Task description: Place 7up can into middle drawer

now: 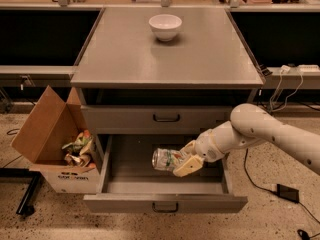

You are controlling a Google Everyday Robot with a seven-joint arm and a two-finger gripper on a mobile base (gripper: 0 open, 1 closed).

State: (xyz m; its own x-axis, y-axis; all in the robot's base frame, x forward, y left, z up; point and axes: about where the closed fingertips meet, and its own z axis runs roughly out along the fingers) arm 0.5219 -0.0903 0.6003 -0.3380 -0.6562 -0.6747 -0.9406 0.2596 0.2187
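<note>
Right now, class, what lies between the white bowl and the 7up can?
In the camera view: bare grey cabinet top, then the closed upper drawer front. The gripper, shut on the 7up can, holds it over the open middle drawer.

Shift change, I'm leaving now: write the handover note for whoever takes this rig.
Gripper: shut on the 7up can, reaching in from the right over the open middle drawer.
Can: on its side, held above the drawer floor; whether it touches the floor can't be judged.
Done: drawer open, can grasped and brought over it.
Left: lower, release, withdraw the arm.
</note>
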